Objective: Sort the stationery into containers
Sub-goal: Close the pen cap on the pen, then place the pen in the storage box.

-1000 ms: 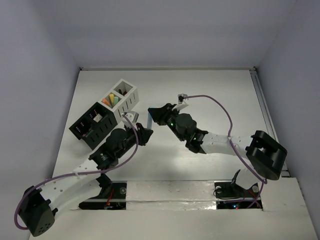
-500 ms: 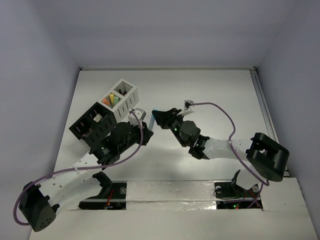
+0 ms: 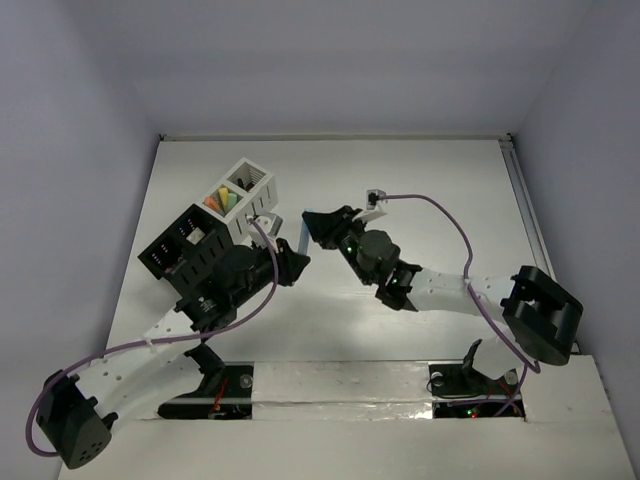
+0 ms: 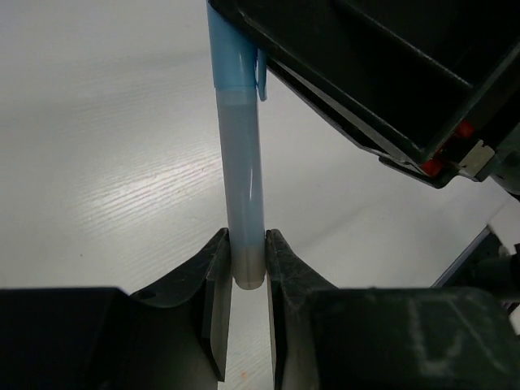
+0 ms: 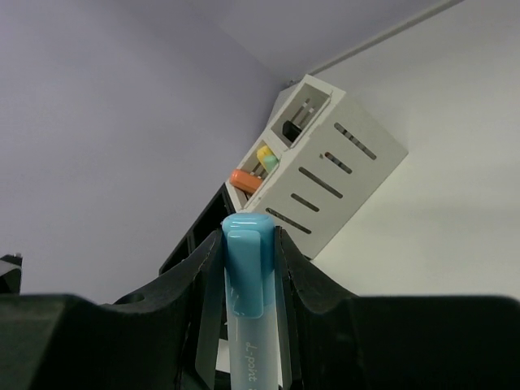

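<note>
A blue marker (image 3: 304, 229) with a pale barrel hangs above the table between both arms. My left gripper (image 4: 248, 268) is shut on the bare end of the barrel (image 4: 244, 187). Shut on the capped end (image 5: 250, 268) is my right gripper (image 5: 248, 252). In the top view the left gripper (image 3: 292, 260) and right gripper (image 3: 318, 222) meet just right of the containers. The white container (image 3: 263, 204) has two compartments. One holds orange, yellow and green stationery (image 3: 222, 199), the other a dark piece (image 5: 291, 130). The black container (image 3: 196, 262) stands against its near-left side.
The right arm's purple cable (image 3: 440, 215) loops over the table's middle right. Both containers (image 5: 349, 162) sit at the left rear, close to the left wall. The left arm's body lies beside the black container.
Both arms have shifted a little with the marker still between them. The left arm has drawn nearer the black container, and the right gripper has edged towards the back left.
</note>
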